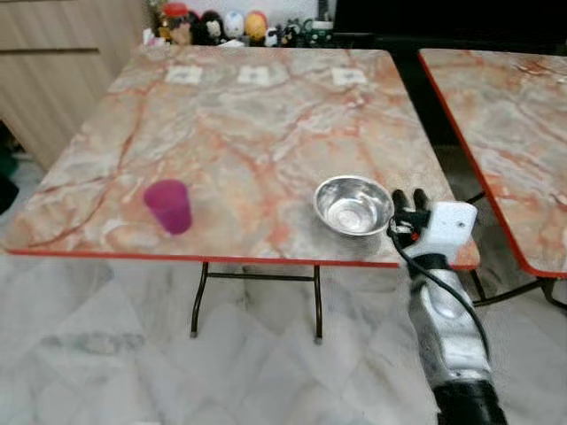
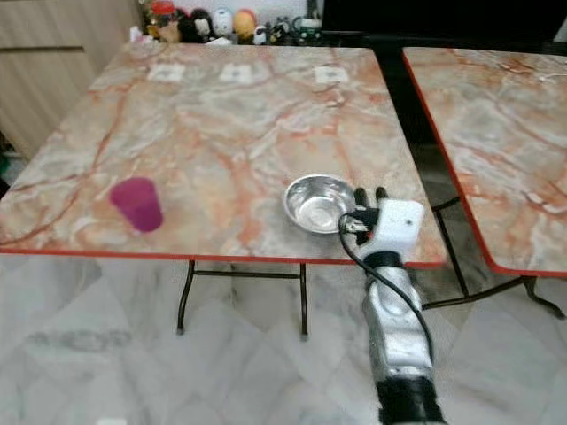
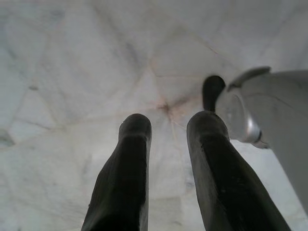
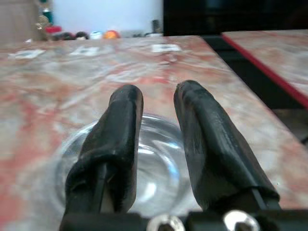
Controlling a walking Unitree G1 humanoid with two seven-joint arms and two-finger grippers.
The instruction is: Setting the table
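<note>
A shiny steel bowl [image 1: 353,205] sits near the front right edge of the marble table [image 1: 248,124]. My right gripper [image 1: 409,199] hovers just right of the bowl's rim, well above it, its fingers a little apart with nothing between them. In the right wrist view the two black fingers [image 4: 125,125] point across the bowl [image 4: 159,163] toward the far side of the table. A magenta cup [image 1: 169,205] stands upright near the front left edge. My left gripper [image 3: 168,122] hangs idle over the floor, open.
A second marble table [image 1: 505,115] stands to the right across a narrow gap. Small figurines [image 1: 221,25] line the far edge, with three white cards [image 1: 253,76] in front of them. A wooden cabinet [image 1: 53,62] stands at the left. Marble floor [image 1: 106,345] lies below.
</note>
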